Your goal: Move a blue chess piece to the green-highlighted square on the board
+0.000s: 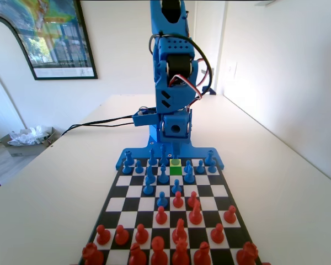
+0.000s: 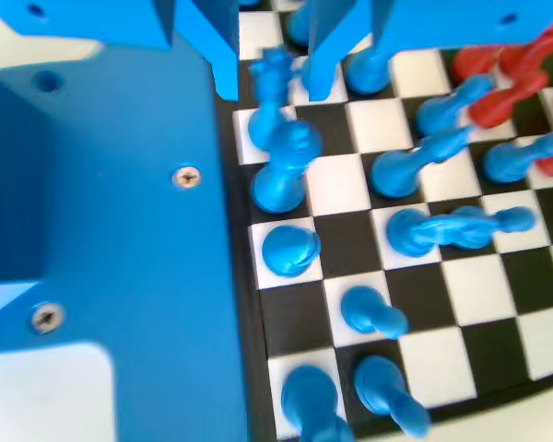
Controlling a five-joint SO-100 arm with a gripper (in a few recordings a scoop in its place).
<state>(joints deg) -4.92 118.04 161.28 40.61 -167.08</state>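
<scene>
Wrist view: claw (image 2: 272,78) hangs from top edge, two blue jaws w/ a narrow gap between. Blue crowned piece (image 2: 275,74) stands in that gap; contact w/ either jaw can't be told, so grip state can't be told. Just below claw in pic: blue tall piece (image 2: 284,166) on back rank, then blue round-headed piece (image 2: 289,249) further down. Right of claw in pic: blue pawns (image 2: 415,166), blurred, and red pieces (image 2: 507,83) at top right corner. Board (image 2: 461,285) black/white, squares lower right of claw bare.

Fixed view: blue arm (image 1: 174,72) at far end, bent down over back rank; claw tip low among blue pieces, jaws hidden by arm body, approx. (image 1: 164,157). Green-highlighted square (image 1: 176,170) sits in second row from arm's end, right under claw tip in pic; small blue piece (image 1: 176,163) directly behind it. Blue pawns (image 1: 163,175) left and right of green square. Red pieces (image 1: 179,232) at near end, well apart from claw. Black cable (image 1: 99,122) runs left across table (image 1: 287,182) from arm base.
</scene>
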